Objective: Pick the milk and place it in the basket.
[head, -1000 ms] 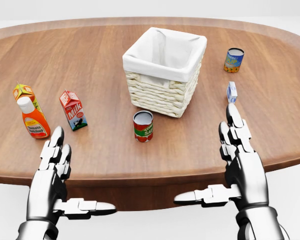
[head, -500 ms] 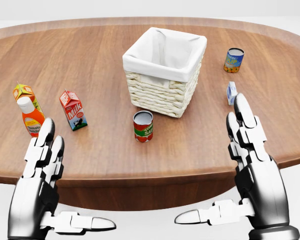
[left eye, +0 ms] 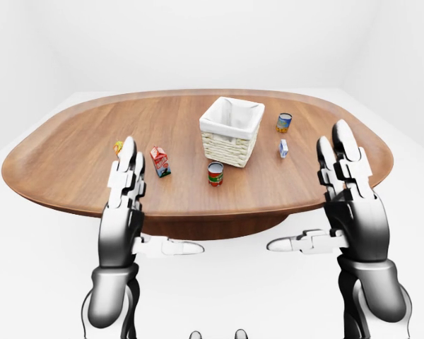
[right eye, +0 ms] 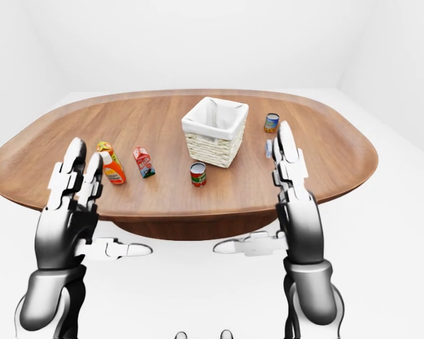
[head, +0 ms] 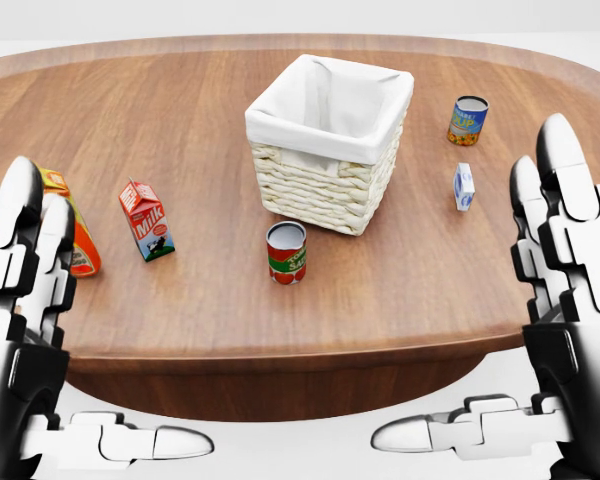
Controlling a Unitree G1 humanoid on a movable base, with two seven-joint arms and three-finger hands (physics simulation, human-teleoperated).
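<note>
Wooden table (head: 210, 300) bears a lined basket (head: 330, 145) up between both raised hands; right hand (head: 565, 300) and left hand (head: 25, 310) spread wide, empty; milk (head: 146, 220) stands just right of the left hand

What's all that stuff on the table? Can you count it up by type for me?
Cartons: 3 – milk carton, orange carton, small blue-white carton
Cans: 2 – red can, blue-yellow can
Bottles: 1 – ketchup bottle
Baskets: 1 – basket
Total: 7
</note>
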